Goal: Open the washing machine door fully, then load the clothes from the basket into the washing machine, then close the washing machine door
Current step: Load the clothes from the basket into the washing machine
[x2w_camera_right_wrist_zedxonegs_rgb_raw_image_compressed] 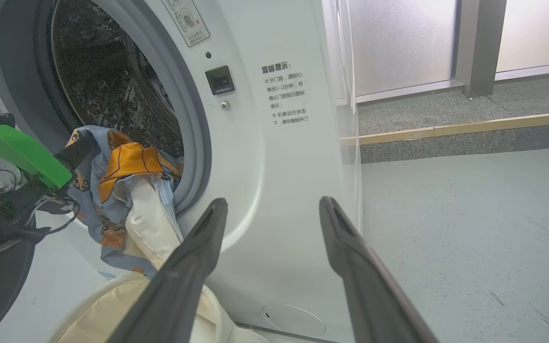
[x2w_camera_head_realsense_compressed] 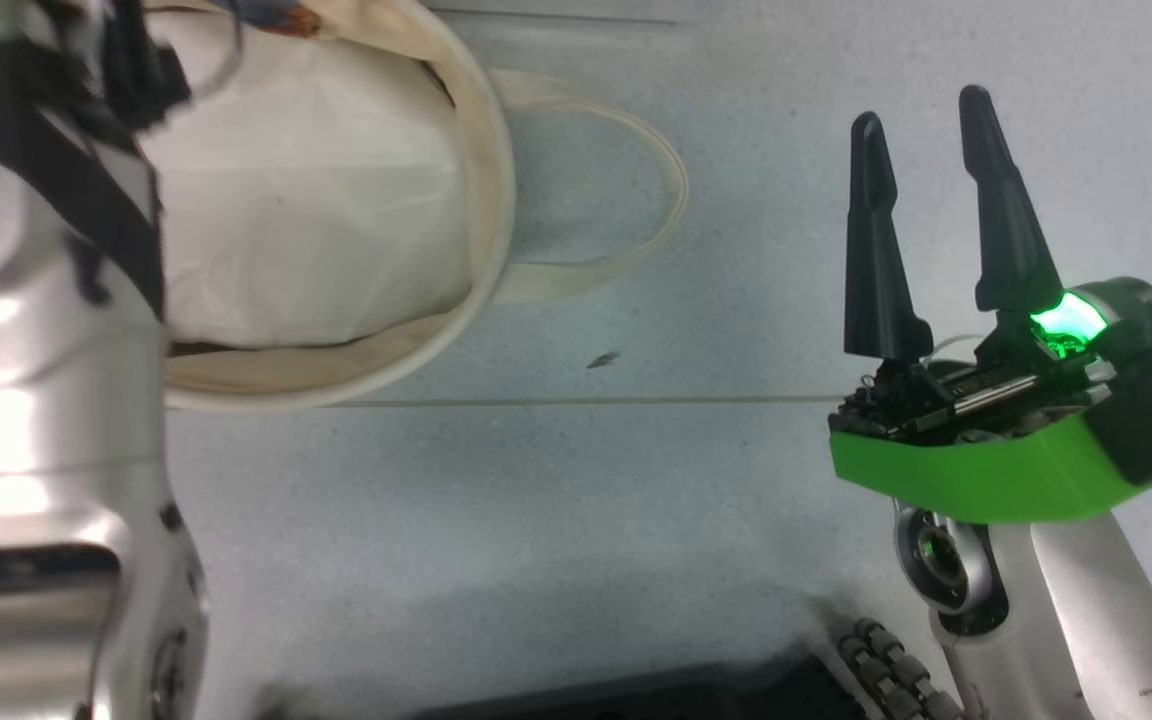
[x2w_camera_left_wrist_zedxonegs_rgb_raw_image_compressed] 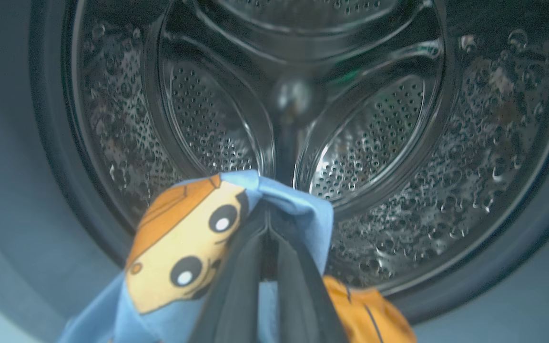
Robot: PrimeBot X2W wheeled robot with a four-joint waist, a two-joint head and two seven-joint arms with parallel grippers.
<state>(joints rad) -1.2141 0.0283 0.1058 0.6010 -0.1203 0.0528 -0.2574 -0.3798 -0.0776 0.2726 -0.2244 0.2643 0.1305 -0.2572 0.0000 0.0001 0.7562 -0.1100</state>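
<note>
Your left gripper [x2w_camera_left_wrist_zedxonegs_rgb_raw_image_compressed: 267,209] is clamped tight on a fold of the clothes [x2w_camera_left_wrist_zedxonegs_rgb_raw_image_compressed: 184,243], right at the mouth of the washing machine [x2w_camera_right_wrist_zedxonegs_rgb_raw_image_compressed: 274,166]. The rest trails out over the lower lip toward the basket [x2w_camera_head_realsense_compressed: 491,180], while the right gripper [x2w_camera_head_realsense_compressed: 921,108] hangs spread wide and empty over the floor [x2w_camera_head_realsense_compressed: 636,550]. That fabric looks light, floppy and easy to snag, so I'd pinch a bunched fold rather than an edge; the floor's smooth and grey, the steel drum [x2w_camera_left_wrist_zedxonegs_rgb_raw_image_compressed: 374,143] looks roomy, and there's open space on the right.
</note>
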